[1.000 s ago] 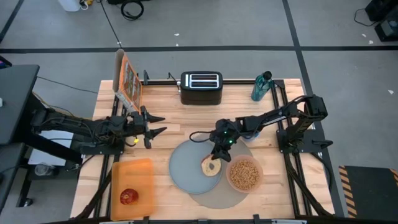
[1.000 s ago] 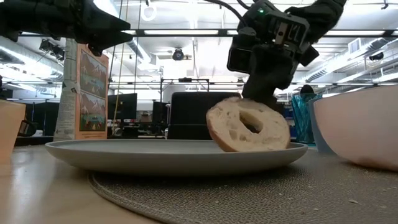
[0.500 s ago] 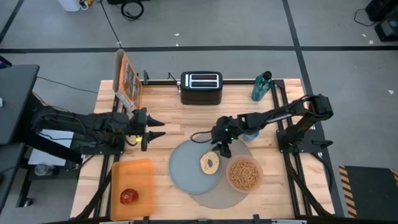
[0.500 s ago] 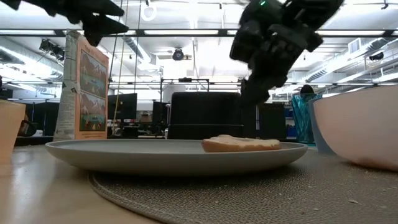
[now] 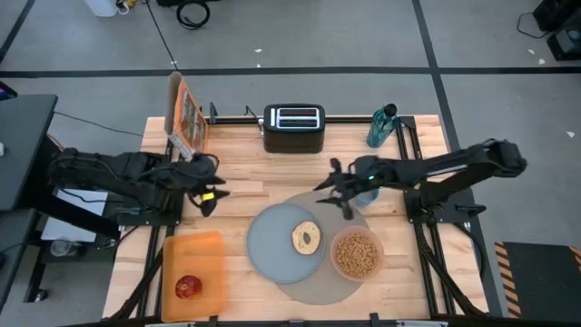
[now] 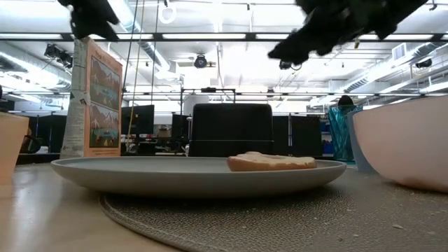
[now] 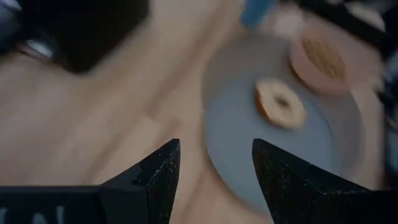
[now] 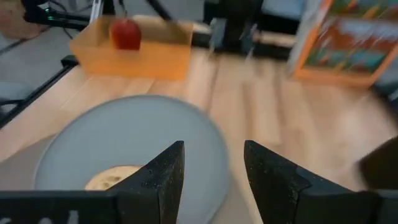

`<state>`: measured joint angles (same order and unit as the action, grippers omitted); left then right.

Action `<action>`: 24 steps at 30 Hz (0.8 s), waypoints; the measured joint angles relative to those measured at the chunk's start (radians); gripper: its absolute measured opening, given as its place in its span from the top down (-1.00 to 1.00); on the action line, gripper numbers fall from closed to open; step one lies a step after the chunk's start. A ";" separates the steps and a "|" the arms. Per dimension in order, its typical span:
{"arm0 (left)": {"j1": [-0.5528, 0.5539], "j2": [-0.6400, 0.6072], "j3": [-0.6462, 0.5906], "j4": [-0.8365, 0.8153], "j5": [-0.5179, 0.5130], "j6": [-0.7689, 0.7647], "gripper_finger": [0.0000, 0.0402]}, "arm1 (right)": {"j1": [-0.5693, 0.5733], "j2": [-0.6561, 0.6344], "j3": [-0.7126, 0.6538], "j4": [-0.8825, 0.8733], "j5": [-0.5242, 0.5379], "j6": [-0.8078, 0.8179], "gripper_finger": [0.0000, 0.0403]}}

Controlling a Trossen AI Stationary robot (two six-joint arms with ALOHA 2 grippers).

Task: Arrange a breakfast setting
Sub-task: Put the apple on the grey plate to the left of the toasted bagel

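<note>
The toasted bagel half [image 5: 306, 238] lies flat on the blue-grey plate [image 5: 272, 245], which sits on the round grey mat [image 5: 313, 286]. It also shows in the low view [image 6: 271, 162]. The pink bowl [image 5: 356, 254] holds cereal and stands on the mat to the right of the plate. The red apple [image 5: 188, 287] sits in the orange bin [image 5: 192, 259]. My right gripper [image 5: 329, 188] is open and empty, above and beyond the plate's far edge. My left gripper [image 5: 211, 193] is open and empty, left of the plate. I see no spoon.
A black toaster [image 5: 293, 127] stands at the far edge, with a cereal box [image 5: 186, 116] at the far left and a teal bottle [image 5: 381, 125] at the far right. Bare wood lies between the toaster and the plate.
My right gripper has let go of the bagel half, which was tilted on its edge and now lies flat on the plate. The gripper has gone up and toward the far right, away from the plate. My left gripper has turned.
</note>
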<state>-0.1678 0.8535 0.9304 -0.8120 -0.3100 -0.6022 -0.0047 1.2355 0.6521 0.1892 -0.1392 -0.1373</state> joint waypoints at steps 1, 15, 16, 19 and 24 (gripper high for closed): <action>-0.003 0.010 0.018 -0.034 0.043 -0.001 -0.03 | -0.002 -0.039 0.000 -0.022 0.011 -0.023 0.14; -0.198 0.104 0.011 -0.304 0.391 -0.760 -0.03 | -0.017 -0.407 -0.260 0.197 0.045 -0.162 0.14; -0.217 0.121 0.011 -0.310 0.399 -0.795 -0.03 | -0.015 -0.419 -0.288 0.225 0.045 -0.169 0.14; -0.258 0.173 0.011 -0.305 0.438 -0.881 -0.03 | -0.015 -0.450 -0.352 0.298 0.043 -0.185 0.14; -0.306 0.263 0.026 -0.260 0.567 -1.035 -0.03 | -0.015 -0.498 -0.439 0.412 0.042 -0.207 0.14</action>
<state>-0.4742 1.1161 0.9568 -1.0719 0.2569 -1.6370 -0.0193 0.7377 0.2127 0.6008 -0.0975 -0.3439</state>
